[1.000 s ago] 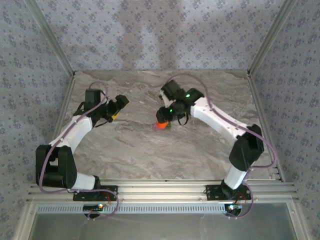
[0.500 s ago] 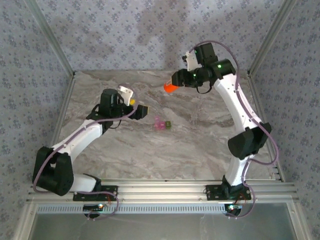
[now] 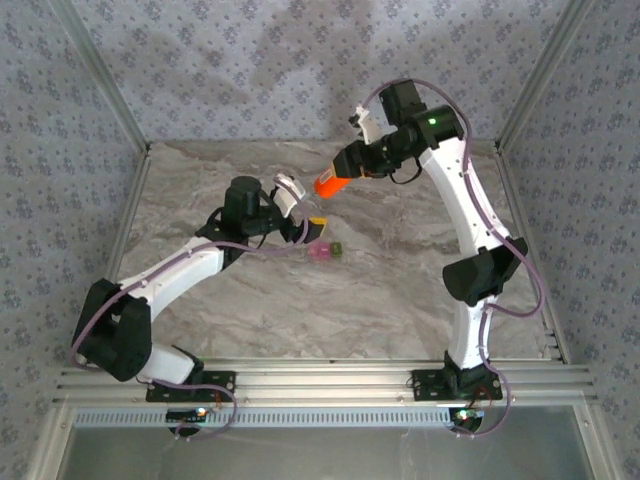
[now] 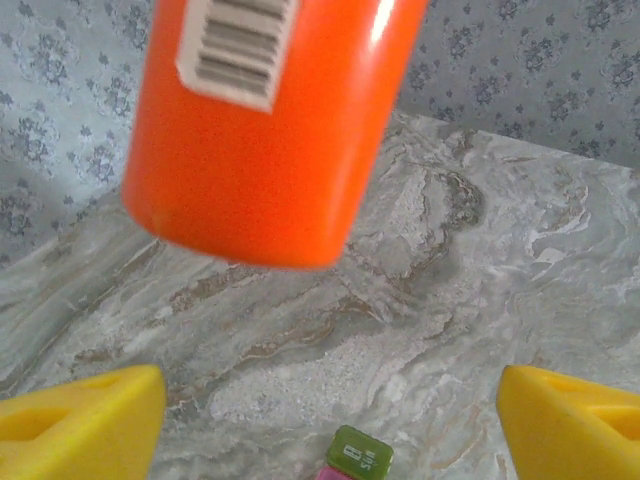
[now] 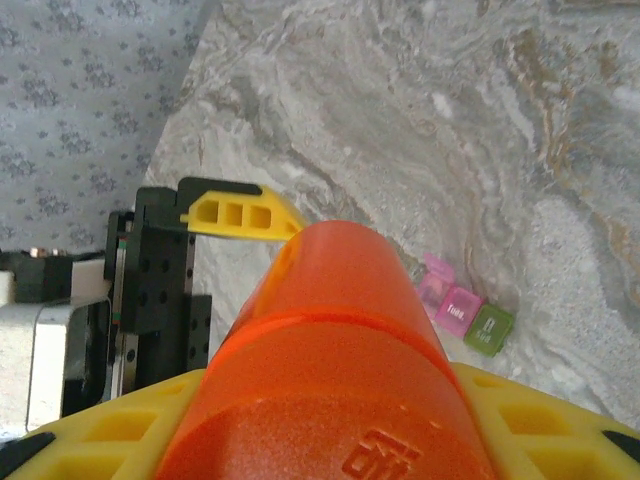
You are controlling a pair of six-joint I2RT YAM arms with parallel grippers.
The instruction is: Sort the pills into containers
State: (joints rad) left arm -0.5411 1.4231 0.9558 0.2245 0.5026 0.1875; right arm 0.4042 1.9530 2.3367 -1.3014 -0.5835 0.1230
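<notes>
Two-handed stage, as judged: getting the orange bottle (image 3: 330, 183) opened, ahead of any sorting, with the pills presumably inside it.

Clamping the bottle by one end in the right gripper (image 3: 352, 162), holding it slanted and clear of the worktop (image 3: 420, 290), at upper centre of the top view. Not telling for certain which end is carrying the cap.

Reaching toward the bottle's free end with the left gripper (image 3: 306, 212), just left of centre. Spreading its yellow fingers (image 4: 80, 425) wide at the lower corners of the left wrist view, grasping nothing and touching nothing. Facing the bottle's flat base and barcode label at upper left there, beyond the fingers, not between them.

Leaving the containers (image 3: 326, 250) on the worktop at frame centre: pink compartment (image 3: 318, 252) joined to green compartment (image 3: 337, 248) on its right, just beside the left gripper, apart from both grippers.

Next move, as judged, calling for:
- lining up the left gripper on the bottle's free end
- closing firmly on it
- twisting one gripper against the other without letting the smooth bottle slip
</notes>
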